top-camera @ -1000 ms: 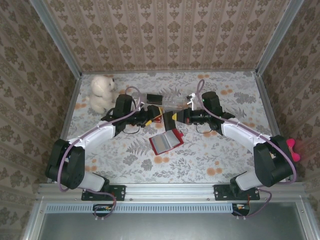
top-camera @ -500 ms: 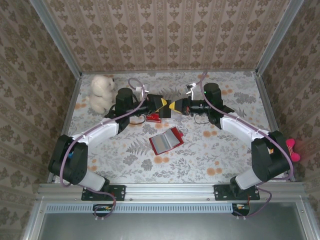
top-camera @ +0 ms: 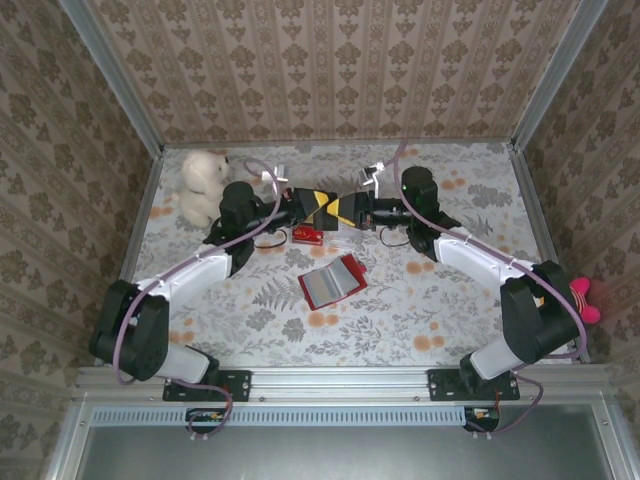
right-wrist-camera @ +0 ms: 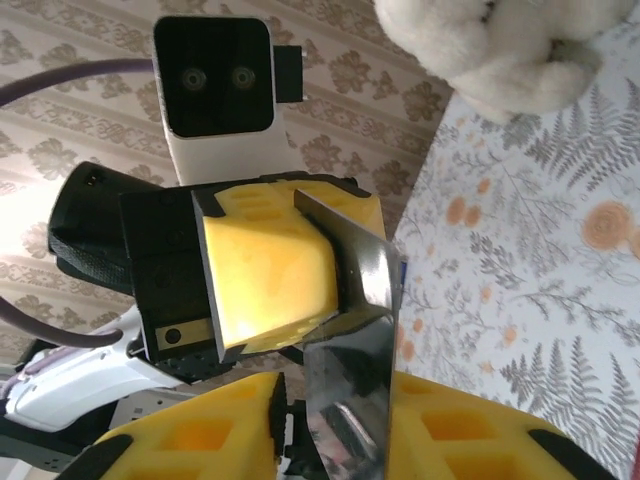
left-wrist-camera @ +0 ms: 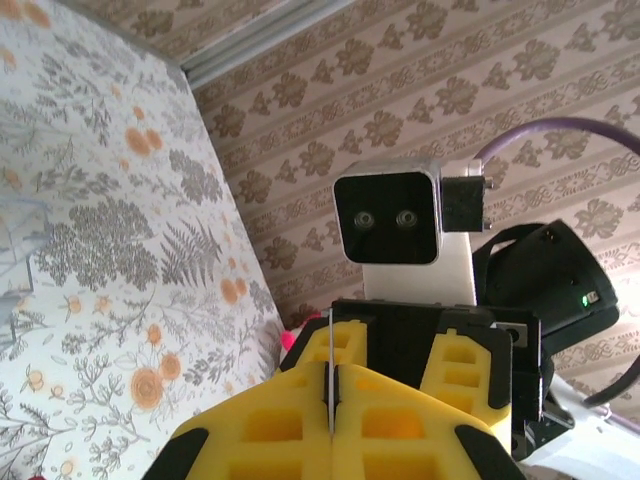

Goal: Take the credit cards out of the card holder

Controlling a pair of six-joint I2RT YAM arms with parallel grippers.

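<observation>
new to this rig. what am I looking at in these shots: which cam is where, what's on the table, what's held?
Two robot arms are bolted at the near edge of a flower-patterned table. The wide shot comes from a fixed camera above and behind them, so the left arm is on the left. The other two shots come from a camera on each wrist, each looking past its own yellow fingers at the other arm. On the table lie an open red card holder and a white plush toy. The arms meet above the table. The left gripper is shut on a thin credit card, seen edge-on from its own camera. The right gripper has its jaws parted around the same card, so this looks like a handover.
</observation>
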